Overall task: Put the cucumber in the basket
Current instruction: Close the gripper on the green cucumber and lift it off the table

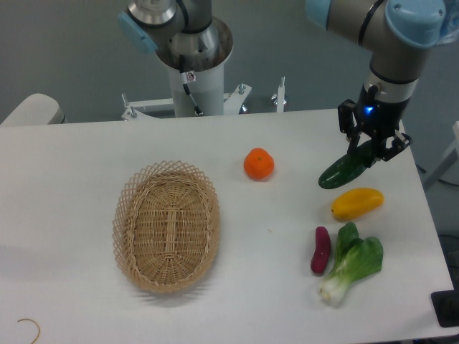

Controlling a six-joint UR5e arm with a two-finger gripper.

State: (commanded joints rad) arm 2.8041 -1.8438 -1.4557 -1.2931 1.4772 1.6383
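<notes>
The cucumber [343,170] is dark green and tilted, its left end hanging over the right side of the table. My gripper [371,151] is shut on the cucumber's upper right end and holds it well above the tabletop. The tan wicker basket [125,215] lies far to the left, near the front of the table, with nothing inside it.
An orange [259,164] sits between the basket and the gripper. Just below the cucumber lies a yellow vegetable [357,203]. In front of that are a small red-purple vegetable [320,249] and a bok choy [353,264]. The robot base [195,79] stands at the table's back.
</notes>
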